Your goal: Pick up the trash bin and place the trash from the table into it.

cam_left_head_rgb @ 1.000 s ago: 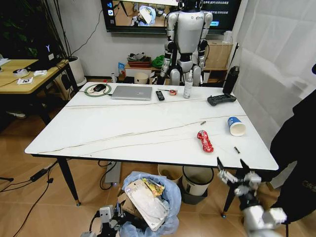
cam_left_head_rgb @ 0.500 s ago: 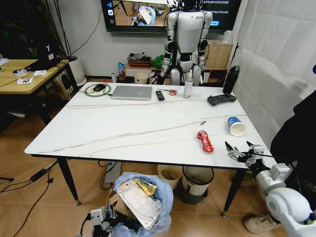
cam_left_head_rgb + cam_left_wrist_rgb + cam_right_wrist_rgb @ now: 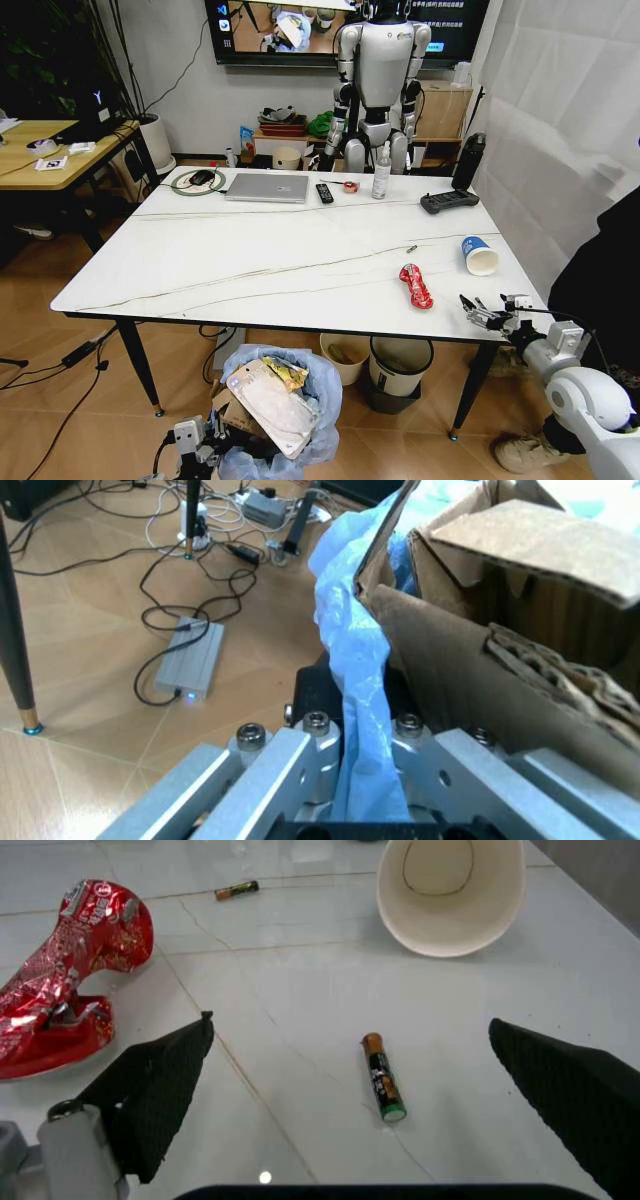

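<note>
White and shiny with thin dark lines, the surface (image 3: pixel 250 270) is a big flat rectangle on slim black legs.

The right end effector (image 3: pixel 489 311) reaches in low over the near right corner of the surface. Its two black fingers (image 3: pixel 160 1091) are spread wide apart and hold nothing. They look bumpy and rubbery, with pointy tips. A small battery (image 3: pixel 381 1076) lies on the surface between them, touching neither. It is a thin stick, dark in the middle, orange at one end and green at the other.

Near it lies a crushed red drink can, all shiny and wrinkled like foil. Farther back a paper cup (image 3: pixel 479 255) lies on its side. It is blue and white outside and plain white inside, with a round open mouth. Another little battery (image 3: pixel 237 890) lies beyond the can.

The left end effector (image 3: pixel 192 440) is down low, under the near edge of the surface, by the floor. Its silver metal fingers (image 3: pixel 270 761) are pinched together on the thin blue plastic bag of the trash bin (image 3: pixel 275 405). The bag is crinkly and see-through and puffs over the round rim. The bin is already stuffed with torn brown cardboard (image 3: pixel 500 630), rough and ridged at its ripped edge, a flat clear plastic pack (image 3: pixel 268 400) and a yellow wrapper (image 3: pixel 285 373).

Behind the bin, a cream round bin (image 3: pixel 345 352) and a grey bin with a black rim (image 3: pixel 400 368) stand on the wooden floor.
</note>
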